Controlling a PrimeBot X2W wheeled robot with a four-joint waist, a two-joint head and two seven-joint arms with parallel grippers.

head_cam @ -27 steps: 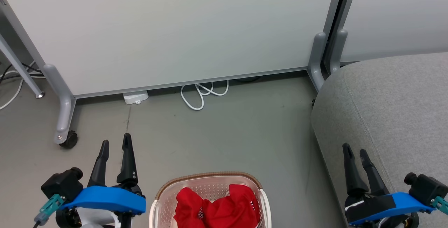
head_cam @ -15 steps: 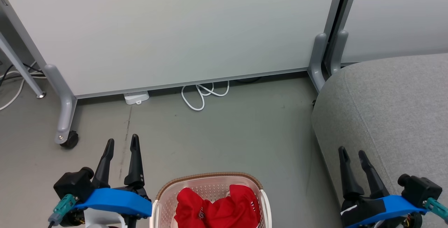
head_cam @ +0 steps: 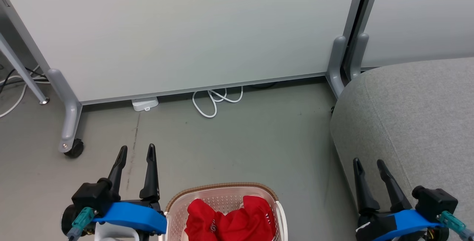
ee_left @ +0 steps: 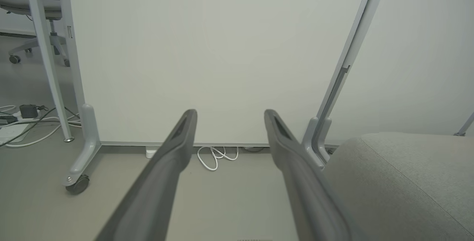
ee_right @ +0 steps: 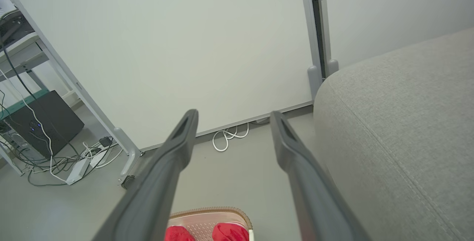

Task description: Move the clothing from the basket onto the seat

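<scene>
The left gripper [head_cam: 137,148], fingers spread, points to 12 o'clock beside the basket [head_cam: 222,186]. The right gripper [head_cam: 368,162], also spread, leans toward 11 o'clock at the seat [head_cam: 414,115].

We list bright red soft fabric clothing [head_cam: 229,224] bearing small white printed marks. We list an oval cream-white plastic basket [head_cam: 221,186], its wall perforated in a fine dot grid, its rim a brown braided pattern. We record a large upholstered fabric seat [head_cam: 418,115] in mottled light grey. The left gripper [head_cam: 137,147] and the right gripper [head_cam: 368,161] we enter as black-fingered, each with a bright blue cover. We note a dull grey-green smooth floor [head_cam: 259,141], a looped white cable [head_cam: 214,102] and a pale off-white flat partition panel [head_cam: 185,30] framed in silver-grey.
</scene>
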